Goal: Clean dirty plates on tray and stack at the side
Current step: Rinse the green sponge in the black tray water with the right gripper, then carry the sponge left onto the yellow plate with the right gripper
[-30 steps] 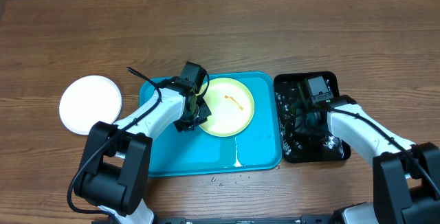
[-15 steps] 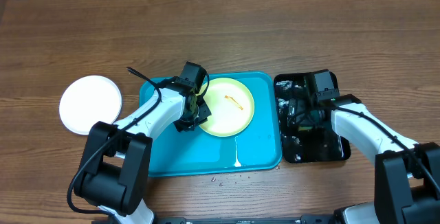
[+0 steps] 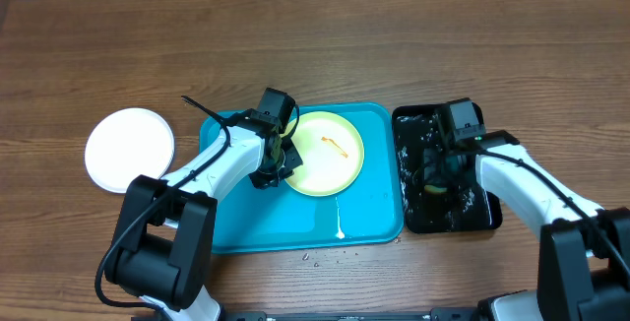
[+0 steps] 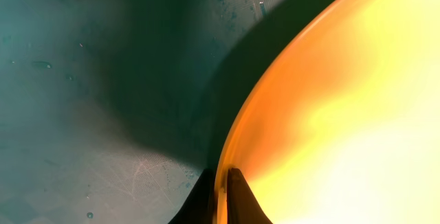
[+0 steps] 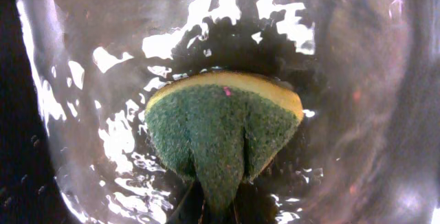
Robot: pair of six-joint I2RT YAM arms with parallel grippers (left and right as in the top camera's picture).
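A pale yellow-green plate (image 3: 325, 154) with an orange smear lies on the turquoise tray (image 3: 236, 218). My left gripper (image 3: 280, 160) is shut on that plate's left rim. In the left wrist view the two dark fingertips (image 4: 237, 198) pinch the glowing rim of the plate (image 4: 330, 114) just above the tray floor (image 4: 89, 114). A white plate (image 3: 129, 149) rests on the table left of the tray. Over the wet black tray (image 3: 477, 213), my right gripper (image 3: 438, 178) is shut on a green-and-yellow sponge (image 5: 223, 124), whose green face folds between the jaws.
A white streak of liquid (image 3: 340, 218) runs down the turquoise tray toward its front rim. Small droplets (image 3: 325, 255) dot the wood in front of it. Water glistens across the black tray's floor (image 5: 103, 59). A cardboard edge lines the table's far side.
The right gripper shifted over the black tray, then shut on the sponge. The left arm and the yellow-green plate stay where they were.
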